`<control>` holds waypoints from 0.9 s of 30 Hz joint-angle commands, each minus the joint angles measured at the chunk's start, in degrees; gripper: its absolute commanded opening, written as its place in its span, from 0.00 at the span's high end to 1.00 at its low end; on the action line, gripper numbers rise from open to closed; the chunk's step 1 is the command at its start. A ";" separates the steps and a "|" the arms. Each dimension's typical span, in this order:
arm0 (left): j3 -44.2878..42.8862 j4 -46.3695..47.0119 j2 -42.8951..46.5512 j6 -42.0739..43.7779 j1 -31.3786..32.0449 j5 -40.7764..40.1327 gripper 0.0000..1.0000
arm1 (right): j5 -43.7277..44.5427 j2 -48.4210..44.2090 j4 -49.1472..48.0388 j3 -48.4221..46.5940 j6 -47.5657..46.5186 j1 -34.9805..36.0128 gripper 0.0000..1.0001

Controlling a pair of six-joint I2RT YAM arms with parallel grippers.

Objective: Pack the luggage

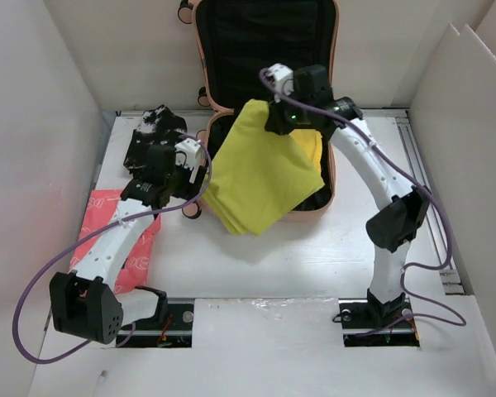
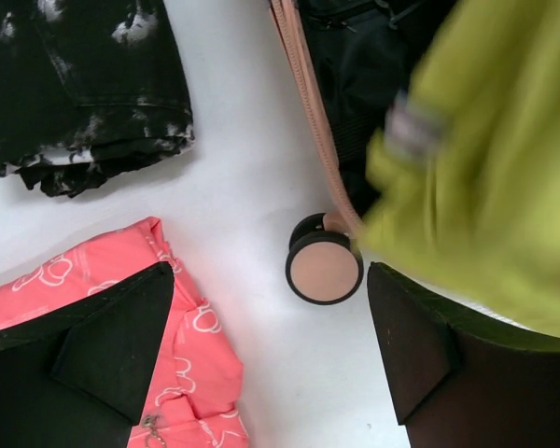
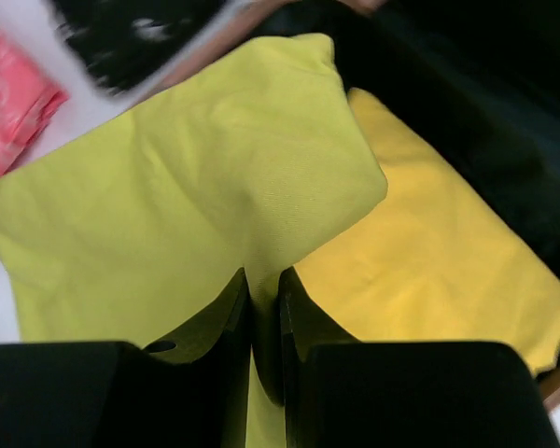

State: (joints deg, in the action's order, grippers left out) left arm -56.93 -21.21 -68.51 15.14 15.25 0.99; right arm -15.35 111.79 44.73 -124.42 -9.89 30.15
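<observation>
The peach-pink luggage [image 1: 334,165] lies open at the back of the table, its black-lined lid leaning against the wall. Inside its base rests a folded yellow garment [image 1: 312,147] [image 3: 429,271]. My right gripper [image 1: 278,116] [image 3: 264,275] is shut on a corner of a lime-green garment [image 1: 256,178] [image 3: 215,168], which hangs from it in the air over the luggage's base and its front-left rim. My left gripper [image 1: 157,165] [image 2: 271,277] stands open above bare table, beside a luggage wheel [image 2: 324,269], with nothing between its fingers.
A pink patterned garment [image 1: 116,231] [image 2: 196,345] lies on the table at the left, partly under the left arm. A black-and-white mottled garment [image 1: 153,132] [image 2: 84,93] lies behind it. White walls enclose the table at the left, back and right.
</observation>
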 commanded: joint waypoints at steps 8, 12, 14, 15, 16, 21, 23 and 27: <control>-1.61 1.35 -3.11 1.39 -1.09 -2.58 0.18 | -2.40 -1.66 -32.76 24.90 29.74 -19.51 1.00; -2.83 1.35 -4.44 1.39 -1.09 -2.58 0.18 | -0.20 -0.96 -35.41 30.90 31.07 -20.66 1.00; -3.37 1.35 -5.84 1.39 -1.09 -2.58 0.18 | 0.41 -0.44 -35.41 32.04 31.07 -21.27 1.00; -3.89 1.35 -5.84 1.39 -1.62 -2.58 0.18 | -0.37 0.44 -35.94 32.05 30.20 -21.27 1.00; -4.59 1.35 -6.45 0.87 -1.62 -1.97 0.18 | -2.38 0.97 -35.94 31.26 29.15 -21.27 1.00; -7.05 0.03 -8.48 0.86 -2.15 -1.43 0.18 | -3.55 3.52 -26.12 20.14 16.70 -20.04 0.21; -8.62 -0.58 -9.09 0.86 -2.15 -1.43 0.17 | 0.91 3.53 -19.46 16.42 12.90 -19.35 0.15; -12.85 -1.64 -9.62 0.86 -2.15 1.02 0.17 | 10.15 0.11 -12.06 10.26 6.39 -17.94 0.11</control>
State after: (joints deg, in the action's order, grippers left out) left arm -64.88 -22.63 -78.52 16.14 13.34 -0.01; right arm -12.86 116.33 26.30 -108.66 4.29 10.50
